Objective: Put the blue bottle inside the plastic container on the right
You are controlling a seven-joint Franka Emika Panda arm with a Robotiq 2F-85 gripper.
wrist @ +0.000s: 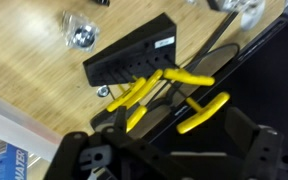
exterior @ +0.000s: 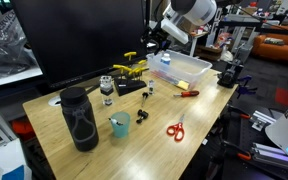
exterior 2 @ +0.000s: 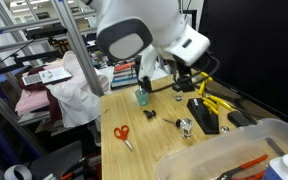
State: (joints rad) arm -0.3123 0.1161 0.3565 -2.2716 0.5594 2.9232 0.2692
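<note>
Cup (exterior: pixel 120 124) just beside flask (exterior: pixel 80 120), both seemingly well apart from the container (exterior: pixel 189 75).

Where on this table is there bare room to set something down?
In an exterior view, bare wood lies between the teal cup and red scissors, and on to the near table edge. It is crowded around the black block, yellow hex keys and plastic container.

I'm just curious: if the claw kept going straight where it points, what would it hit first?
Probably the yellow-handled metal hex keys standing in the black block right below the claw; depth is unclear.
</note>
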